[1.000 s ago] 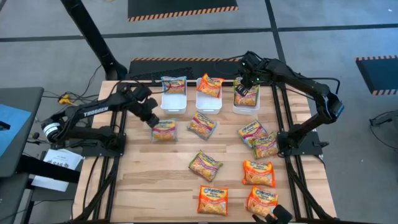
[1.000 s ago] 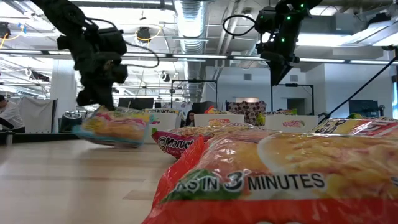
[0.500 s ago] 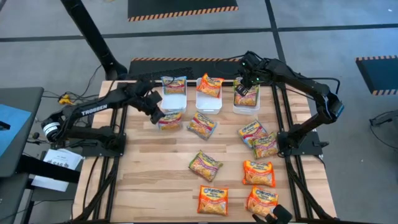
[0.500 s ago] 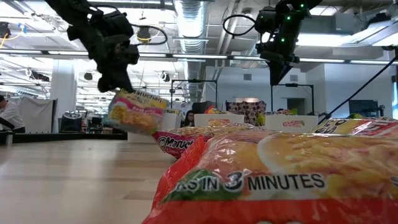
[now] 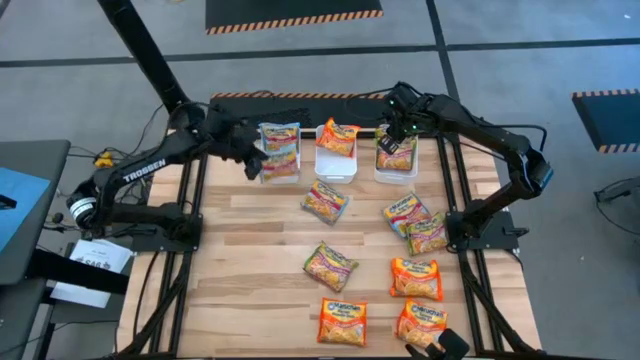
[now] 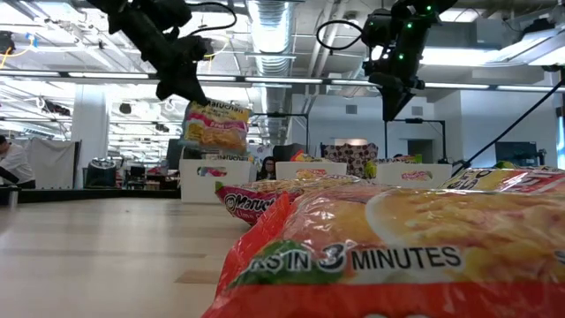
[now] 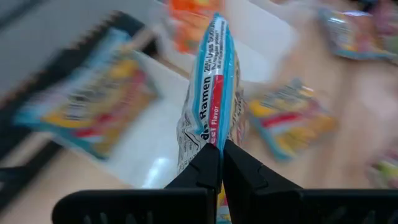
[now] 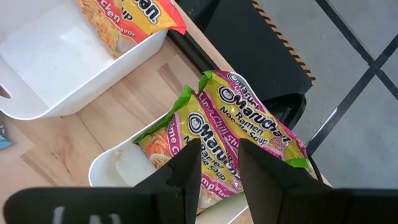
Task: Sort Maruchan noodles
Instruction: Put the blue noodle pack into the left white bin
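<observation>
We see the wooden table [image 5: 250, 290] filling the middle of the high view, with three white trays [image 5: 335, 165] in a row along its upper edge. The left tray already has a pale yellow-blue packet [image 5: 279, 134] leaning in it, the middle one an orange packet [image 5: 339, 138], and the right one green-yellow packets [image 5: 396, 152]. More Maruchan noodles [image 5: 331, 266] lie loose on the table's centre and lower right: green-yellow ones at centre and right, orange-red ones along the bottom. The left arm reaches in from the left of the frame, and the left gripper [image 5: 252, 165] is clenched on the edge of another pale yellow-blue packet [image 5: 280, 165], holding it in the air over the left tray; in the low view that packet [image 6: 214, 126] hangs clear above the tray wall. The right gripper [image 5: 396, 146] hovers over the right tray with its fingers parted, grasping nothing, above the green-yellow packets [image 8: 239, 140].
</observation>
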`<act>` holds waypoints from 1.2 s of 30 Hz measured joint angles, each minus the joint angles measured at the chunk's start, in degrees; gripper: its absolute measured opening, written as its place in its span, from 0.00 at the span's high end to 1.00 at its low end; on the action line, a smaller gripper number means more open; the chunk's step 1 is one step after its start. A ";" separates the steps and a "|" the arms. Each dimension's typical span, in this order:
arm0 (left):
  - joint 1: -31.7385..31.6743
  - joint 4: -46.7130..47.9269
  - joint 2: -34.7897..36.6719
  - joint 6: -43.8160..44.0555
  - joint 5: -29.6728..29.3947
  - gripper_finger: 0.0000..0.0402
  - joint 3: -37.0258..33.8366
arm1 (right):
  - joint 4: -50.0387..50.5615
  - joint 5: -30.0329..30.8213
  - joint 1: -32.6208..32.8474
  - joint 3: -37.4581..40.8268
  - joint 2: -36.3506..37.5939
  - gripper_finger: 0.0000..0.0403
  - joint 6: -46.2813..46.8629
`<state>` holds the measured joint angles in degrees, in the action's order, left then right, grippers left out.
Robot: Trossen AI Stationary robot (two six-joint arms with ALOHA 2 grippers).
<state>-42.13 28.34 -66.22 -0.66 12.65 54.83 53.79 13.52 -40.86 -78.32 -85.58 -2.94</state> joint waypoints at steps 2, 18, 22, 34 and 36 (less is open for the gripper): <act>-1.40 -0.63 0.00 -1.22 -3.66 1.00 0.68 | -0.10 0.00 0.00 0.00 0.00 0.68 0.00; -6.23 -10.11 -12.18 -8.77 -8.38 1.00 1.09 | -0.40 0.00 0.00 0.00 0.00 0.68 0.09; -6.25 -11.32 -15.22 -8.74 -8.59 1.00 1.09 | -0.40 0.01 0.00 0.00 0.00 0.68 0.07; -6.42 -17.46 -21.95 -7.45 -7.75 1.00 1.09 | -0.33 0.01 0.00 0.00 0.00 0.68 0.07; -6.41 -17.55 -22.91 -7.31 -9.07 1.00 1.09 | -0.30 0.00 0.00 0.00 0.00 0.68 0.07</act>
<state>-48.53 10.79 -89.12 -7.98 3.58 55.92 53.49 13.52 -40.86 -78.32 -85.58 -2.87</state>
